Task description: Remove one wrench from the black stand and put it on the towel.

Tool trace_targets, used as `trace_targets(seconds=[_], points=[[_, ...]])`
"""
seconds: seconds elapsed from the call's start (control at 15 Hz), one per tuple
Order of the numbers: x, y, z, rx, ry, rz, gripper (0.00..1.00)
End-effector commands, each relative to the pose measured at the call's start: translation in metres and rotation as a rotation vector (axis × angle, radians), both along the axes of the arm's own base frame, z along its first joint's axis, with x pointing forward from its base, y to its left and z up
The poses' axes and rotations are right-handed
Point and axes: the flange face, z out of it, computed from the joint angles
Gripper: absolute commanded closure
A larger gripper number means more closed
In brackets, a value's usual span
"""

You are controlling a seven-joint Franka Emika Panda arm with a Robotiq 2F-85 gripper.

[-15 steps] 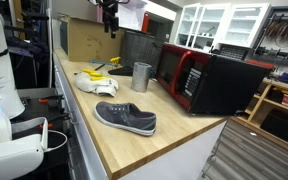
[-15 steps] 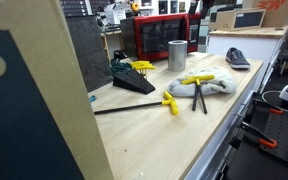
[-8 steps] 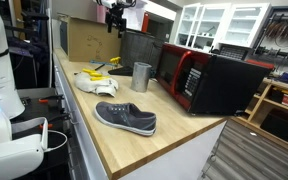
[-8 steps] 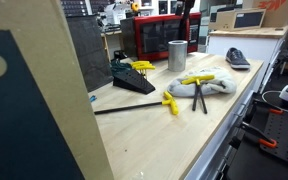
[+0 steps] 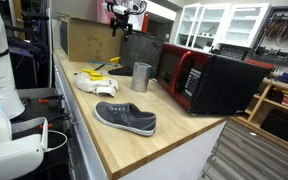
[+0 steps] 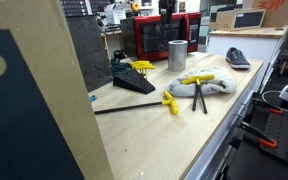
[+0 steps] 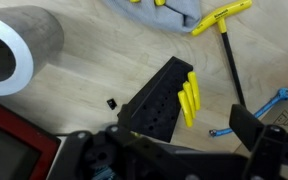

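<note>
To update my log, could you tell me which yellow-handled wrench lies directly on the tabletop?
The long-shafted wrench lying flat beside the towel, its shaft running past the black stand; the other yellow handles show on the towel or in the stand.

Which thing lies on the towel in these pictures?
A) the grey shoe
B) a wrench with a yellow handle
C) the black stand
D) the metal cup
B: a yellow-handled wrench rests across the towel; the shoe and cup stand apart from it.
</note>
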Motion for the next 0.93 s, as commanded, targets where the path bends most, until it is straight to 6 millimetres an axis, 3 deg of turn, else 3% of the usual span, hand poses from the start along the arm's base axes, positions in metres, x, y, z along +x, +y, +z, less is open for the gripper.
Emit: trace_targets(seconds=[0.0, 0.4, 0.47, 0.87], points=[[0.022, 0.015, -0.009, -0.064, 0.013, 0.064, 0.00], [0.042, 0.034, -0.027, -0.154, -0.032, 0.096, 0.00], [0.032, 0.029, -0.028, -0.134, -0.014, 0.102, 0.00], [0.038, 0.032, -0.031, -0.143, -0.017, 0.109, 0.00]])
